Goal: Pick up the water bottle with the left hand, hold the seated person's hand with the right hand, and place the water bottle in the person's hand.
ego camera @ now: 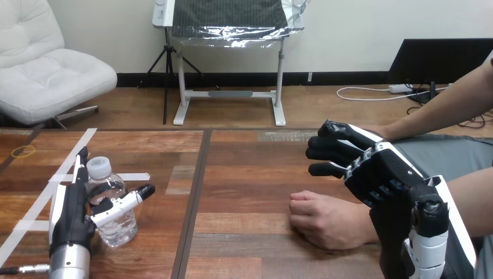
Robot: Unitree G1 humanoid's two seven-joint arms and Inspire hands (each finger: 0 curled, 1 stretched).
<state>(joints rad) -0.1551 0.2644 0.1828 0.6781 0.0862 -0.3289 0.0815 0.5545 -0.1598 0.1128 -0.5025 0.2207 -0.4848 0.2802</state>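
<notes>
At seven o'clock on the desk (244, 174), the left robot hand (72, 212) stands on edge with its fingers (81, 161) straight and pointing to twelve o'clock. Its thumb (127, 203) is spread out toward two o'clock. The hand is not clenched. One water bottle (119, 228) stands upright in the fork between thumb and fingers. It is clear, has one white cap (99, 167), and rests on the desk. The thumb crosses the bottle's front. The fingers rise just beside its nine o'clock side, though whether they press on it cannot be told.

At four o'clock, well apart from the bottle, the right robot hand (378, 171) is raised above the desk, its back toward the camera and its tip toward nine o'clock. It grips nothing.

Two of the person's arms come in from three o'clock. One ends in the person's fist (325, 224), which rests on the desk at about five o'clock, below and just beside the right robot hand. The other, the person's forearm (447, 107), slopes down from two o'clock and passes behind the right robot hand, which hides where it ends.

Around the bottle, three strips of white tape (72, 151) lie on the wood. One yellow ring (24, 151) lies flat at ten o'clock, near the desk's far left corner.
</notes>
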